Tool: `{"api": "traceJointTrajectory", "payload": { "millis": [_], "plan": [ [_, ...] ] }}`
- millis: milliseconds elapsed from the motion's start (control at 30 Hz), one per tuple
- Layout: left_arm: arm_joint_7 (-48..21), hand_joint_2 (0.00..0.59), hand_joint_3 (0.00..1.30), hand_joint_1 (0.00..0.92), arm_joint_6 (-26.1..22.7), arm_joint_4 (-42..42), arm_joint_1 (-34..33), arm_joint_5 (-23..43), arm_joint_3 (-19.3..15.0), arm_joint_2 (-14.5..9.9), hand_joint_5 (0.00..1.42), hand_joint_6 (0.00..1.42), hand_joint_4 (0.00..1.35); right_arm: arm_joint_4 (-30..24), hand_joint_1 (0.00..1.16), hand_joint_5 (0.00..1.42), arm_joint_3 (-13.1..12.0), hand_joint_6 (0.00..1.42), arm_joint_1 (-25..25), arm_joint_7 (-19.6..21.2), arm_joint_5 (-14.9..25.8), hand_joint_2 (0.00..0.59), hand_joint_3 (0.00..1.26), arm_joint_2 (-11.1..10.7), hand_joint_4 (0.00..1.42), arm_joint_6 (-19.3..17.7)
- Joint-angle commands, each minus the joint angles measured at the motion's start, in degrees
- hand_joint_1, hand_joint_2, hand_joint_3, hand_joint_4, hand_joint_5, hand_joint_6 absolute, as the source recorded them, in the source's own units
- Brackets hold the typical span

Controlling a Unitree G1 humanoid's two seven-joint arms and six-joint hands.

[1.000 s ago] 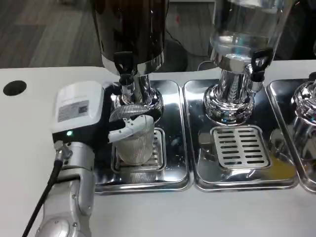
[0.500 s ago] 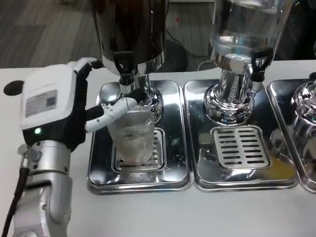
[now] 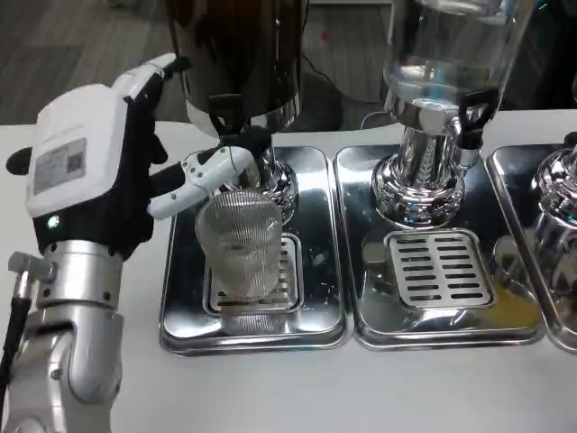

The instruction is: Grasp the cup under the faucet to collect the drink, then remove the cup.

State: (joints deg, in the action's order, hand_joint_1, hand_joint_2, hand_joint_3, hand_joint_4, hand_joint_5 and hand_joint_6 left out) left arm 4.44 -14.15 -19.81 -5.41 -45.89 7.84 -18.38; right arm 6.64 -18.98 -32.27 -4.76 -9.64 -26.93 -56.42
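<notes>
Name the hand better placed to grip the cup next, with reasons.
Left. The left hand is beside the ribbed cup on the drip tray, fingers apart above its rim.

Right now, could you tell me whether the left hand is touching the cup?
No. In the head view the left hand is spread open, with one finger raised above the cup top edge; the hand is clear of the cup.

The left hand (image 3: pixel 108 171) shows its back, so its palm is hidden. Both dispenser tanks, the dark one (image 3: pixel 239 54) and the clear one (image 3: pixel 451 45), are cut off by the top edge. A third dispenser (image 3: pixel 559 194) and its tray run off the right edge.
</notes>
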Motion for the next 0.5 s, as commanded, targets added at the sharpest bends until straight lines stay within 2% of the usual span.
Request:
{"api": "traceJointTrajectory", "payload": {
  "millis": [33, 267, 500],
  "plan": [
    [-2.59, 0.053, 0.27, 0.000, 1.12, 0.43, -1.69, 1.34, 1.17, 0.49, 0.80, 0.95, 0.23, -0.38, 0.32, 0.05, -0.23, 0.00, -0.54, -0.27, -0.02, 0.436, 0.23, 0.25, 0.04, -0.06],
    [-3.67, 0.060, 0.41, 0.006, 2.25, -0.40, -2.28, 2.86, 2.42, 1.69, 0.88, 1.02, 0.38, 0.09, 0.32, 0.05, -0.57, 0.00, -0.84, -0.18, 0.16, 0.436, 0.23, 0.03, 0.04, -0.52],
    [-3.61, 0.066, 0.49, 0.017, 2.71, -2.56, -1.74, 2.41, 3.06, 2.56, 0.93, 1.07, 0.48, 0.49, 0.32, 0.05, -0.25, 0.00, -0.55, -0.21, 0.12, 0.436, 0.22, 0.14, 0.04, -0.61]
  ]
}}
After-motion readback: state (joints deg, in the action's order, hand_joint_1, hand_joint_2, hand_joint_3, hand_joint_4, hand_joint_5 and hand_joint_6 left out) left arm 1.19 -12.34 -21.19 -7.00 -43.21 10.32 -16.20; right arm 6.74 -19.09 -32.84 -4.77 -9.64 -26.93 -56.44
